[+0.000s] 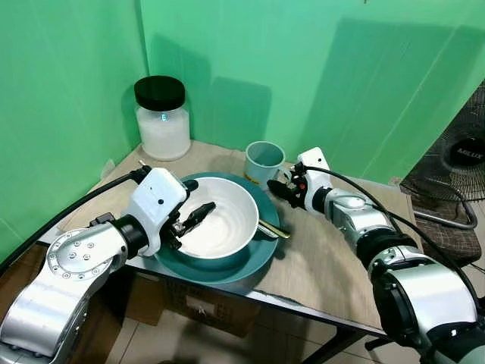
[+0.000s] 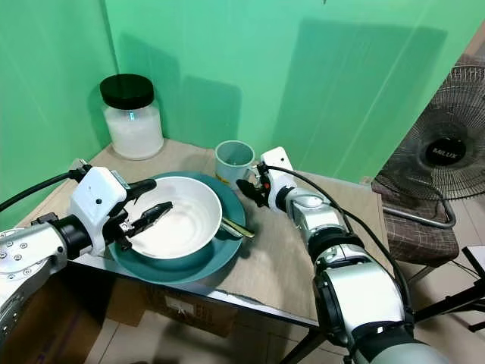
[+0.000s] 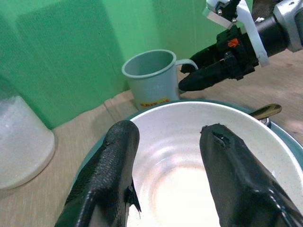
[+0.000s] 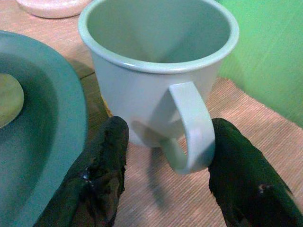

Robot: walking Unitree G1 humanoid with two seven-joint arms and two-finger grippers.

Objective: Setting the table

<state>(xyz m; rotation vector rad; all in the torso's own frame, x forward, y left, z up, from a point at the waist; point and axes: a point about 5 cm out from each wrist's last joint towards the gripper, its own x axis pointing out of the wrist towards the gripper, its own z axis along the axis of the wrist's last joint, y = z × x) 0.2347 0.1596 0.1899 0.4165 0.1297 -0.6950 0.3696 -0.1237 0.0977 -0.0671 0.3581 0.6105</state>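
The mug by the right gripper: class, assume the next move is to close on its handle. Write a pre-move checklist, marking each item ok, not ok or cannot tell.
1. Right gripper open: ok, one finger on each side of the handle.
2. Handle faces the gripper: ok, in the right wrist view it points straight at the camera.
3. Mug upright on the table: ok.
4. Mug empty: ok, nothing shows inside.
5. Mug apart from the teal plate: ok, they sit close, with table showing between them.
6. Left gripper out of the way: ok, it is open over the white bowl.
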